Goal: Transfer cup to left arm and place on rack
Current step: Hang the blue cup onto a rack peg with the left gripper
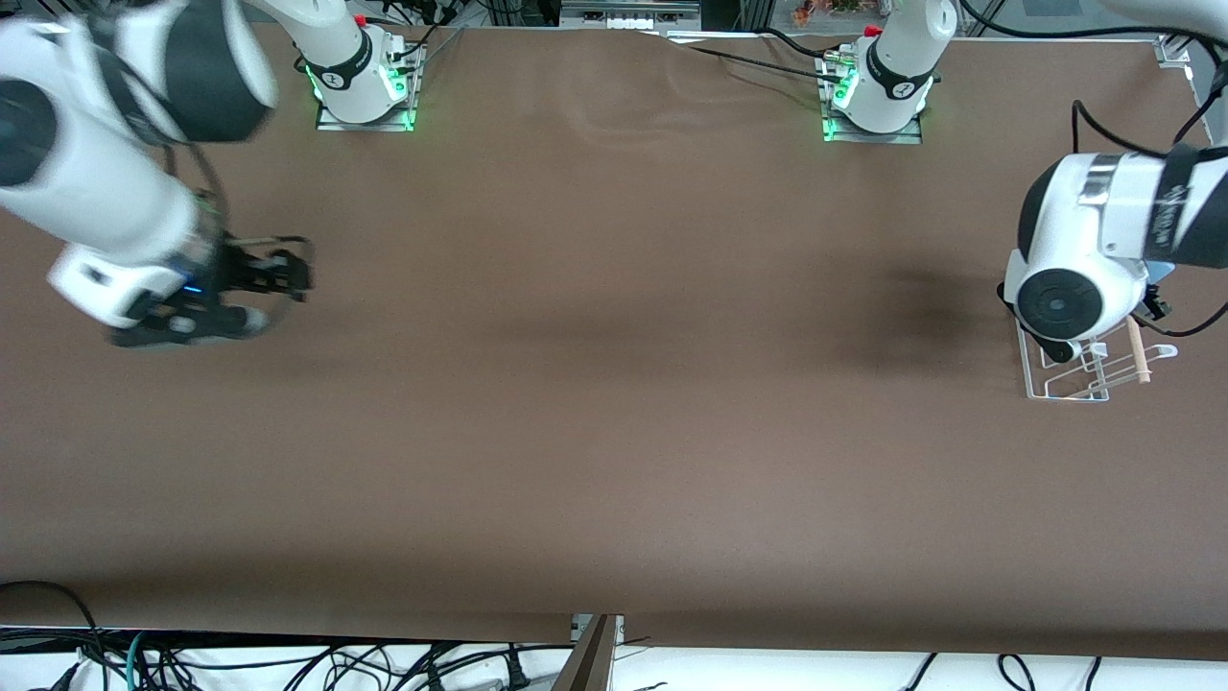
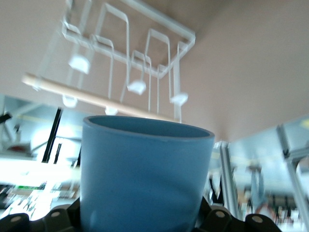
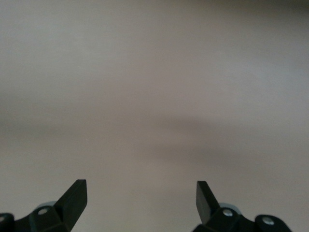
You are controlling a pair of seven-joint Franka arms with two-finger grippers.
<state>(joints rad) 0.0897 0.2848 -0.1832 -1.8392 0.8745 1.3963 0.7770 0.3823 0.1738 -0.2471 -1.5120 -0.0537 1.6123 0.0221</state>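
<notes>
Left gripper (image 2: 140, 227): mine, clamped around the cup (image 2: 145, 176), which I hold over the rack (image 1: 1094, 369) at the left arm's end of the bench (image 1: 614, 432).
Cup: light blue, its open rim turned toward the rack's hooks in my left wrist view; in the front view only a sliver of blue shows under my wrist.
Rack: white wire, upturned hooks, with a wooden dowel (image 1: 1138, 350) lying across them.
Right gripper (image 1: 251, 293): fingers spread wide with nothing between them, moving over bare bench at the right arm's end.
Step, as I judge it: handover done, placing still to come.
Risk, alignment: if the rim meets a hook off-centre, the cup could catch and twist in my grip.
Risk, dowel: it sits close to my path; a nudge could roll it or shift the light rack.
Risk, release: letting go before a hook bears the cup would drop it onto the bench.
</notes>
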